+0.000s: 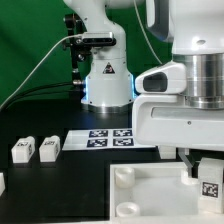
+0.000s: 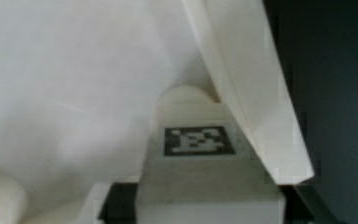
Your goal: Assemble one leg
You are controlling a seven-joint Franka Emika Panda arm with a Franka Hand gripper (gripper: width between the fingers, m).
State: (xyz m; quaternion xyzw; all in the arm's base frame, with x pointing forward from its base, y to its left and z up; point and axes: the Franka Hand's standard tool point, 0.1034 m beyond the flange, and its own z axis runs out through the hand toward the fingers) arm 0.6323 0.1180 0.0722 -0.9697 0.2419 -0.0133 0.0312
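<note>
No readable words, brands or numbers are seen. Only black-and-white square marker tags are carried by the marker board (image 1: 111, 137) and the legs (image 1: 47, 148).

White leg (image 2: 202, 128), black-and-white tag (image 2: 199, 140)

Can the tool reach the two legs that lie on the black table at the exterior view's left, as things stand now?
Probably not at once. The tool already appears to hold a leg over the white panel. The two loose legs lie uncovered, with nothing blocking them.
</note>
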